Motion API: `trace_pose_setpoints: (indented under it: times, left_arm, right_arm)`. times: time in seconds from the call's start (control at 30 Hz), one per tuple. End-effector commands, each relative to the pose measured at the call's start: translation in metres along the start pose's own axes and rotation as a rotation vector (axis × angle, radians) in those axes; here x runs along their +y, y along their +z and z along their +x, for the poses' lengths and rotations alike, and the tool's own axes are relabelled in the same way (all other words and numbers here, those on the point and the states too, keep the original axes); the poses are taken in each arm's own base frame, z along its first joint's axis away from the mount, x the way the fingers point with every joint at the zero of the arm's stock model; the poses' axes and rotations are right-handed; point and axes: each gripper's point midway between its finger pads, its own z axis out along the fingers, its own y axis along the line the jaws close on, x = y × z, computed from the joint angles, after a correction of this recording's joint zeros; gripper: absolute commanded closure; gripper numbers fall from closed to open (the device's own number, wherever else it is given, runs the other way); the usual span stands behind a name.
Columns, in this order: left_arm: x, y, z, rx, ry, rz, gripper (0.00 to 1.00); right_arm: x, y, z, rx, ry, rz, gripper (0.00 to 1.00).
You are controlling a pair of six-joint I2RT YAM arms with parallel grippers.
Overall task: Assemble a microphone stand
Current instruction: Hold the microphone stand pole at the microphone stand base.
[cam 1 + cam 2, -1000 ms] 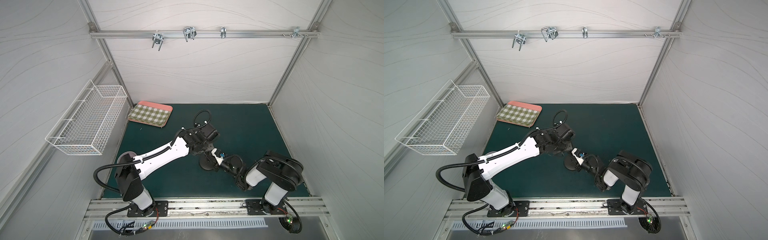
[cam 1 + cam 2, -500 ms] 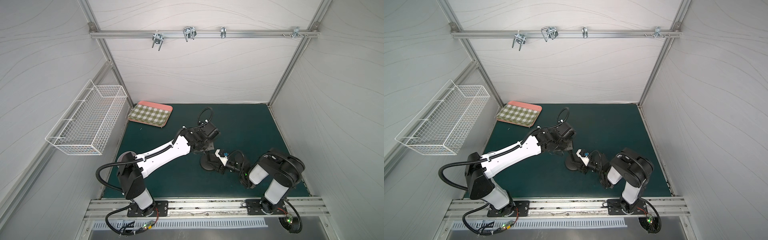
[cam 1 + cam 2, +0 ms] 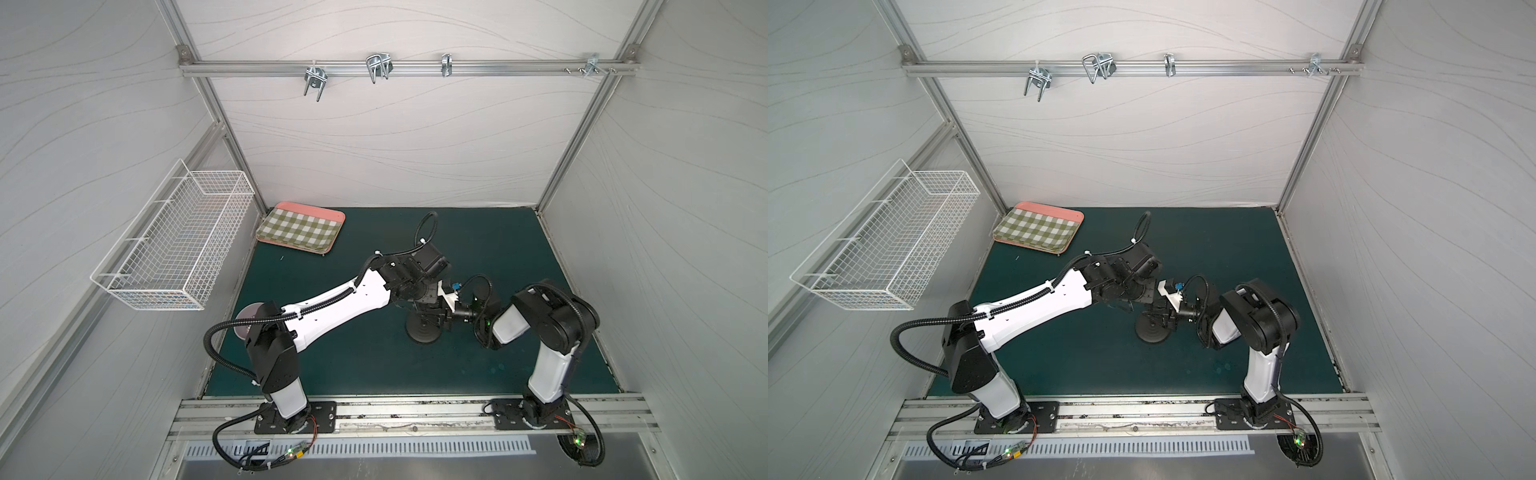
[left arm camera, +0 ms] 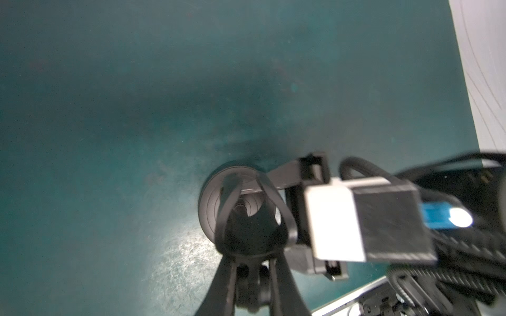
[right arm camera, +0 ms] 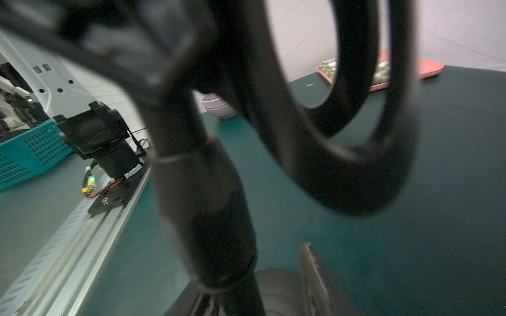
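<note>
Two stand parts at mat (image 3: 332, 365) centre, rod (image 5: 202, 205) over base (image 3: 419, 333) | left gripper (image 4: 250, 262) clamped on rod | right gripper (image 3: 445, 319) at base's 3 o'clock, grip unclear | 9 o'clock bowl (image 3: 246, 318) half hidden, contents unseen

Black rod (image 5: 208, 213) stands upright on round, domed disc base (image 3: 424, 330).

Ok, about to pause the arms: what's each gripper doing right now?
Left gripper: closed on the rod.
Right gripper: fingers apart by the base; grip cannot be told.
</note>
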Motion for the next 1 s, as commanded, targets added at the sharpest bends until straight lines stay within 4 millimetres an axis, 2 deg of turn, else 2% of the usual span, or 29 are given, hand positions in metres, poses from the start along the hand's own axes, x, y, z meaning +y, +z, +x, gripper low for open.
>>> trace_pose_setpoints:
  times: [0.0, 0.07, 0.3, 0.47, 0.6, 0.73, 0.87, 0.93, 0.97]
  left_arm:
    - [-0.019, -0.002, 0.0, 0.003, 0.047, 0.062, 0.93]
    - [-0.018, -0.002, 0.0, -0.005, 0.044, 0.063, 0.94]
    - [-0.023, 0.0, 0.001, -0.008, 0.073, 0.06, 0.94]
    - [-0.029, 0.0, 0.005, -0.015, 0.112, 0.053, 0.94]
    - [-0.02, -0.002, 0.004, -0.046, 0.086, 0.013, 0.94]
    - [-0.013, -0.006, -0.003, -0.088, 0.053, -0.012, 0.94]
    - [-0.006, -0.006, -0.009, -0.108, 0.032, -0.034, 0.94]
    - [-0.004, -0.004, -0.013, -0.114, 0.027, -0.032, 0.94]
    - [-0.004, -0.004, -0.014, -0.119, 0.03, -0.03, 0.94]
  right_arm:
    - [0.005, 0.0, -0.002, -0.008, -0.01, -0.073, 0.69]
    - [0.004, 0.0, -0.002, -0.008, -0.02, -0.058, 0.76]
    - [0.008, 0.0, 0.009, 0.019, -0.103, 0.108, 0.88]
    - [0.014, 0.01, 0.021, 0.072, -0.212, 0.284, 0.87]
    - [0.008, 0.023, 0.025, 0.115, -0.32, 0.458, 0.87]
    - [-0.004, 0.039, 0.012, 0.105, -0.396, 0.617, 0.86]
    - [-0.021, 0.046, -0.001, 0.058, -0.351, 0.731, 0.85]
    - [-0.019, 0.055, 0.0, 0.052, -0.343, 0.691, 0.8]
    - [-0.015, 0.059, 0.002, 0.056, -0.346, 0.659, 0.73]
